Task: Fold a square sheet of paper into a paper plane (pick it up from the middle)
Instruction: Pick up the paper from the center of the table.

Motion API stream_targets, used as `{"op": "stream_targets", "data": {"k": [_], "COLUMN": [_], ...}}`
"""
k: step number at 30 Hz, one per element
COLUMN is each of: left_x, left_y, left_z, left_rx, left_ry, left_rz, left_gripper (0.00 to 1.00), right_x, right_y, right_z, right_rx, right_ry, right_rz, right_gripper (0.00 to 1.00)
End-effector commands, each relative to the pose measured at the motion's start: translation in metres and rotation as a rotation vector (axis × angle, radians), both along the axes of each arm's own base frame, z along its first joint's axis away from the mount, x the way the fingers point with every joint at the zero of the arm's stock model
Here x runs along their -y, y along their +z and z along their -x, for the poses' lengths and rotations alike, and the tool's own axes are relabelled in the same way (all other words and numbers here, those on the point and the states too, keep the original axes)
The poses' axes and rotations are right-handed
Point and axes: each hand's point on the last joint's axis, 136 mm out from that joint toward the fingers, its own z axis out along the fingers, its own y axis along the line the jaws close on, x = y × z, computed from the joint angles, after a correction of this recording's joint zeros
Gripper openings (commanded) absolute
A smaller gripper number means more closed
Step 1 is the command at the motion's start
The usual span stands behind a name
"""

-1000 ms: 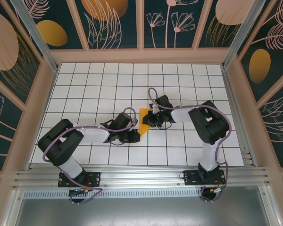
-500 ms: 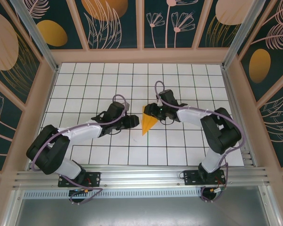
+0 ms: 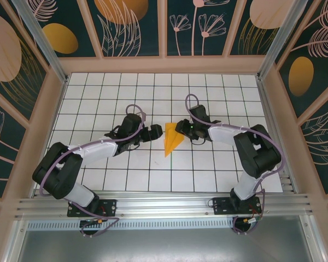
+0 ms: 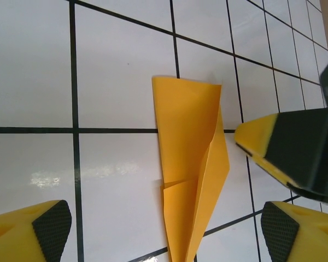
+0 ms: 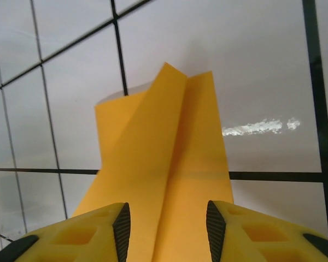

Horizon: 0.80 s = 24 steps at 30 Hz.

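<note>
A second ago both hands were clamped shut on the paper. The left hand (image 3: 154, 132) has since let go, spread its fingers (image 4: 42, 231) wide, and swung from the pointed near end to just left of the wide far end. The right hand (image 3: 181, 129) has parted its fingers (image 5: 101, 233) and drawn back rightward. The paper plane (image 3: 171, 139) now lies flat between the hands.

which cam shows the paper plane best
Left wrist: the paper plane is close and sharp, its folds and layers clear, though its tip runs off frame. Top external shows it small and partly covered by the right hand. Right wrist shows its wide end, close up.
</note>
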Motion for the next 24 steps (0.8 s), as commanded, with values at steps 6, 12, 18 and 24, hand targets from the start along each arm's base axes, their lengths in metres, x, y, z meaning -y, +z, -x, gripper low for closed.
{"op": "stream_targets", "data": {"k": [6,12,18,24], "left_x": [0.008,0.034,0.061,0.060], "left_y": [0.003,0.003,-0.007,-0.029], "left_z": [-0.007,0.000,0.005,-0.007], "left_rx": [0.012,-0.020,-0.091,-0.131], "left_ry": [-0.018,-0.137,-0.249,-0.218], "left_rz": [0.051,0.144,0.247,0.174], "left_gripper": [0.94,0.76,0.54,0.35], "right_x": [-0.025,-0.031,-0.038,-0.044], "right_y": [-0.006,0.001,-0.007,-0.004], "right_z": [-0.004,-0.003,-0.002,-0.001], "right_rx": [-0.019,0.004,-0.021,-0.014], "right_ry": [0.094,0.123,0.149,0.176], "right_rz": [-0.055,-0.074,-0.080,-0.100], "right_gripper": [0.39,0.39,0.40,0.40]}}
